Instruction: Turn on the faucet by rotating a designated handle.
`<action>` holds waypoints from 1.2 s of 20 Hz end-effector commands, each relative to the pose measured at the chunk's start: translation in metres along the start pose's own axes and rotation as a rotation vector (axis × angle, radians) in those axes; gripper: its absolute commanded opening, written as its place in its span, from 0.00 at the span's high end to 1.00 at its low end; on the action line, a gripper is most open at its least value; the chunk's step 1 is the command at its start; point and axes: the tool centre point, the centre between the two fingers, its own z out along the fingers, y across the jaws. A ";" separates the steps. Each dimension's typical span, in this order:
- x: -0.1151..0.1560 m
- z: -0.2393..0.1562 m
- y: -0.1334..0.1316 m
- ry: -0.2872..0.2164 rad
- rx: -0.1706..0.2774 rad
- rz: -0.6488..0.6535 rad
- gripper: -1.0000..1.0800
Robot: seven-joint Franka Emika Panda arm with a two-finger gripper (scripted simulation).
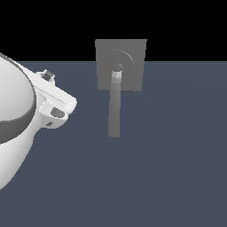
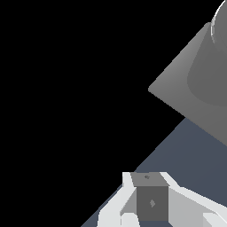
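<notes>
On the slate-blue tabletop (image 1: 177, 177), the faucet (image 1: 133, 57) and its handle (image 1: 115, 111) stand apart from the hand (image 1: 56, 113), whose finger spacing is unclear.

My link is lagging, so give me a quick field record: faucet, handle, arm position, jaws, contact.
faucet: grey square plate with a round hub at its centre
handle: long grey bar running from the hub toward the camera in the exterior view
arm: white body at the exterior view's left, apart from the faucet
gripper: partly seen in the wrist view; jaws open or shut, cannot tell
contact: none visible with the handle
</notes>
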 end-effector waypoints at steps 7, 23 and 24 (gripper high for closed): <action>-0.013 -0.049 0.128 -0.216 -0.166 -0.495 1.00; -0.002 -0.088 0.201 -0.356 -0.262 -0.774 1.00; -0.002 -0.087 0.200 -0.355 -0.262 -0.772 1.00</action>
